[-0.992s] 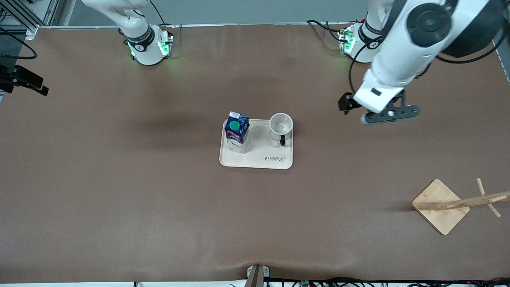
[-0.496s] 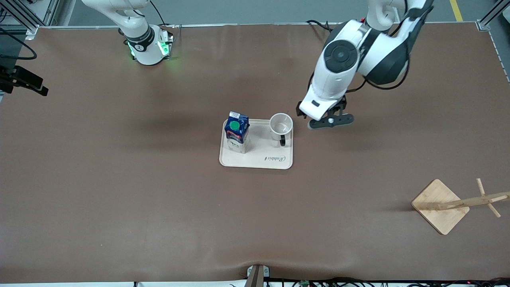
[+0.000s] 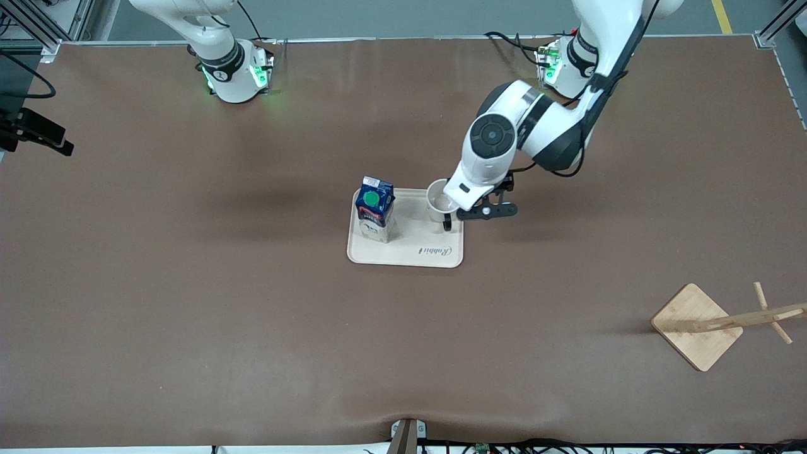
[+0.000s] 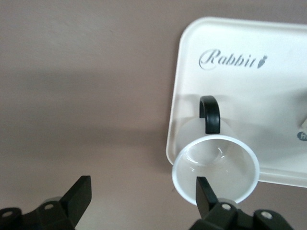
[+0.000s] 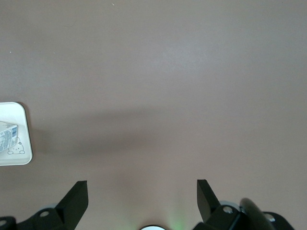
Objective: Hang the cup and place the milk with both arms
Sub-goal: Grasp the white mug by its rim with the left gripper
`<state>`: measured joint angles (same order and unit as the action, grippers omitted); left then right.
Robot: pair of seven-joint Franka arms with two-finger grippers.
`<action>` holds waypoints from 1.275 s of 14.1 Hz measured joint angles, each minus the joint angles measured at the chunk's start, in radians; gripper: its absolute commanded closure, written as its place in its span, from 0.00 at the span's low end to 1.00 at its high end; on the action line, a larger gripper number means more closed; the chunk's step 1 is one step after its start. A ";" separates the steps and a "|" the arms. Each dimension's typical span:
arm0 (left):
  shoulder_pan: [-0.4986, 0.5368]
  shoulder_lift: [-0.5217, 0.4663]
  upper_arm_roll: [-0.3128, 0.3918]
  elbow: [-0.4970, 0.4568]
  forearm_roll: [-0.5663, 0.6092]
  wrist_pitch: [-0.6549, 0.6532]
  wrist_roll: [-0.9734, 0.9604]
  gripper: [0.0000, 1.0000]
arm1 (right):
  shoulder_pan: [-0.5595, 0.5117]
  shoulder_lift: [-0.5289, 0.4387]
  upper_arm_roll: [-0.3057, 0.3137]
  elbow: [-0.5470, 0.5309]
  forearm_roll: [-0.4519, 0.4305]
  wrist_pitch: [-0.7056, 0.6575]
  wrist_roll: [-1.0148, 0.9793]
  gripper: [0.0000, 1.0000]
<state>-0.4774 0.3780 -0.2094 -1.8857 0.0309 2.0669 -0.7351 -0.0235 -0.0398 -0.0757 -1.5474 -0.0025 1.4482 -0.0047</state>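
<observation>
The white cup (image 3: 439,198) with a black handle stands upright in a corner of the cream tray (image 3: 410,257), toward the left arm's end. The blue milk carton (image 3: 374,208) with a green cap stands on the same tray, toward the right arm's end. My left gripper (image 3: 482,211) is open, over the tray's edge beside the cup. In the left wrist view the left gripper (image 4: 142,196) is open, one fingertip (image 4: 203,191) at the rim of the cup (image 4: 216,167). My right gripper (image 5: 142,196) is open over bare table; the milk's white lower part (image 5: 7,135) shows there.
A wooden rack (image 3: 725,325) on a square base stands near the left arm's end of the table, nearer to the front camera than the tray. The tray's corner (image 5: 21,155) shows in the right wrist view. The right arm's base (image 3: 233,69) stands at the table's edge.
My left arm has swung from its end of the table toward the tray and lowered; its gripper is now beside the cup. Cup, milk and tray have not moved.
</observation>
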 measured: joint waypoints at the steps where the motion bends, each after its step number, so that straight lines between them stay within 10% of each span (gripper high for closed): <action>1: -0.002 0.023 -0.004 -0.002 0.000 0.015 0.000 0.22 | 0.000 0.001 0.000 0.000 0.000 0.000 0.000 0.00; 10: -0.007 0.118 -0.034 -0.002 -0.011 0.079 -0.030 1.00 | 0.000 0.002 0.000 0.005 0.000 0.000 0.000 0.00; 18: -0.008 0.123 -0.035 0.023 -0.020 0.095 -0.035 1.00 | -0.009 0.006 -0.001 0.005 0.000 0.000 0.000 0.00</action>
<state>-0.4850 0.5007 -0.2446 -1.8624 0.0114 2.1621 -0.7696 -0.0323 -0.0334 -0.0768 -1.5425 -0.0025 1.4481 -0.0046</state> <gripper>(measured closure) 0.925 0.000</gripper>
